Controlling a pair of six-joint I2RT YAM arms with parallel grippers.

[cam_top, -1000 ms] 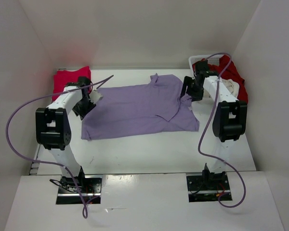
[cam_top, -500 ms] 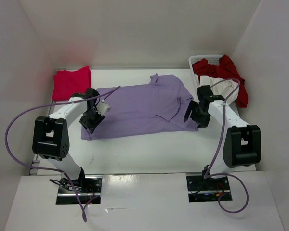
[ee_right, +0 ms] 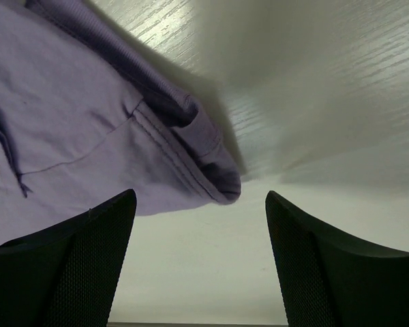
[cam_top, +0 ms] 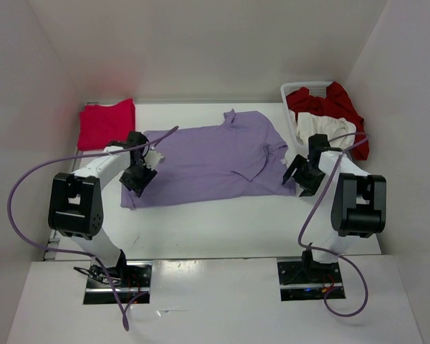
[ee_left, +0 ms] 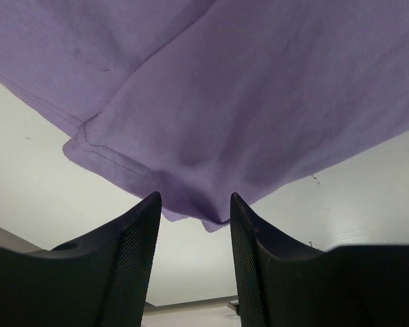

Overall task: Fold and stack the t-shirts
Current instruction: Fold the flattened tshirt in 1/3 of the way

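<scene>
White table [cam_top: 222, 222], walled on 3 sides. Lavender t-shirt [cam_top: 208, 161] lies flat between the 2 grippers, spread for folding. Left gripper [ee_left: 194, 201] is half open with 1 hem corner between its tips, not clamped. Right gripper [ee_right: 200, 196] is wide open and empty, collar-end corner just ahead. Bare table behind both.

Bright, diffuse light from above. Right wrist: glare on table [ee_right: 177, 27] at 12 o'clock; soft shadow flanks lavender t-shirt [ee_right: 88, 136].
</scene>
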